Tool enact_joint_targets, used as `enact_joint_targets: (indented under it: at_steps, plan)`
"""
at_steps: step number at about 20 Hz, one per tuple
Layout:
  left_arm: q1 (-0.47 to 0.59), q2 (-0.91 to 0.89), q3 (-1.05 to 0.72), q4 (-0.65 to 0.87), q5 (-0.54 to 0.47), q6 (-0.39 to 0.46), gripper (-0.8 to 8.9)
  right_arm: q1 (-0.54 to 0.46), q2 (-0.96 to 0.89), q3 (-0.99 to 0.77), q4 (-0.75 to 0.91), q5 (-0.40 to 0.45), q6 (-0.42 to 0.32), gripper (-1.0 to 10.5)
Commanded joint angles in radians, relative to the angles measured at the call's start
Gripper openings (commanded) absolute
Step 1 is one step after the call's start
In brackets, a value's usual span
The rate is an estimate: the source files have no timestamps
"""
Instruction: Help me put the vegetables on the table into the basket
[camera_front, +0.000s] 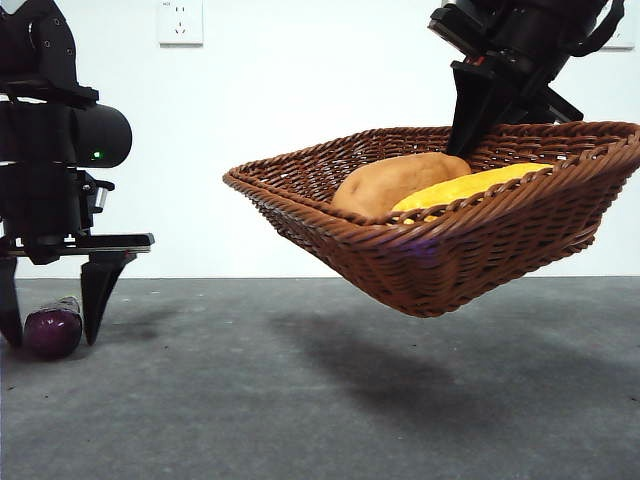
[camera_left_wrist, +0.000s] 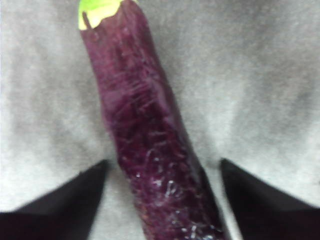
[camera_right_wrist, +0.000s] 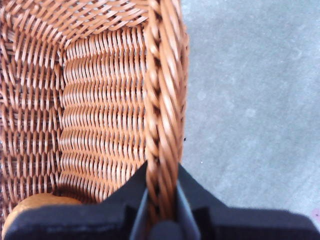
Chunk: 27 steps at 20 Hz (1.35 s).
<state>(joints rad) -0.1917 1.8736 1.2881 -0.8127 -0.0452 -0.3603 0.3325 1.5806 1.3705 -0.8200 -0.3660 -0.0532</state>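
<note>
The left gripper (camera_front: 52, 330) stands wide open astride the eggplant (camera_front: 53, 330) lying on the table (camera_front: 330, 400) at far left. The right gripper (camera_right_wrist: 161, 210) pinches the basket (camera_front: 440, 250) rim, holding it tilted in the air with potato (camera_front: 395, 180) and corn (camera_front: 470, 187) inside.

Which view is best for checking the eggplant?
The left wrist view: the eggplant fills the frame, purple body and green stem visible, lying on the table between the open left end effector jaws. The front view shows only its end, low at the left edge. The right wrist view doesn't show it.
</note>
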Motion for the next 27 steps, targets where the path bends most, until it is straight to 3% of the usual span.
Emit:
enact_joint_targets:
  at_steps: [1, 4, 7, 11, 14, 15, 17, 20, 24, 27]
  plan:
    - [0.003, 0.008, -0.004, 0.008, 0.0, 0.002, -0.08, 0.0, -0.002, -0.001, 0.012, -0.012, -0.004, -0.1]
    - [0.003, -0.006, -0.004, 0.014, 0.002, 0.077, -0.08, 0.0, -0.002, -0.001, 0.011, -0.012, -0.004, -0.1]
    - [0.004, -0.112, -0.004, 0.046, 0.021, 0.212, -0.08, 0.0, -0.001, -0.001, 0.008, -0.012, -0.003, -0.1]
    - [0.001, -0.401, -0.004, 0.069, 0.105, 0.505, -0.08, 0.003, 0.0, -0.001, 0.0, -0.013, 0.013, -0.1]
    - [-0.018, -0.612, -0.004, 0.033, 0.305, 0.642, -0.08, 0.026, 0.002, -0.001, 0.0, -0.025, 0.034, -0.1]
    - [-0.039, -0.662, -0.004, -0.003, 0.322, 0.742, -0.08, 0.046, 0.004, -0.001, 0.0, -0.027, 0.043, -0.1]
    - [-0.119, -0.715, -0.004, -0.13, 0.309, 0.925, -0.08, 0.086, 0.01, -0.001, -0.005, -0.027, 0.05, -0.1]
    - [-0.251, -0.717, -0.004, -0.253, 0.187, 1.083, -0.08, 0.161, 0.043, -0.001, -0.021, -0.027, 0.054, -0.1]
    - [-0.454, -0.699, -0.004, -0.311, -0.013, 1.242, -0.09, 0.231, 0.106, -0.001, -0.016, -0.031, 0.053, -0.1]
    - [-0.528, -0.642, -0.004, -0.333, -0.05, 1.327, -0.08, 0.25, 0.11, -0.001, 0.012, -0.121, 0.052, -0.1]
